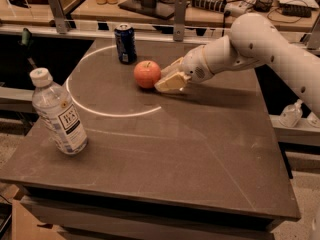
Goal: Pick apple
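The apple (146, 74), round and red-orange with a small dark stem, sits on the dark table (165, 149) inside a white ring of light, in front of the blue can (125, 43). My gripper (162, 78) is on the end of the white arm that comes in from the right, low over the table just right of the apple. Its cream fingers (172, 82) are closing, with their tips at the apple's right side. They touch the apple. The gripper holds nothing.
A clear water bottle (58, 112) with a white cap stands near the table's left edge. A cluttered workbench (210, 11) with metal posts runs behind the table. A small bottle (290, 115) lies off the right edge.
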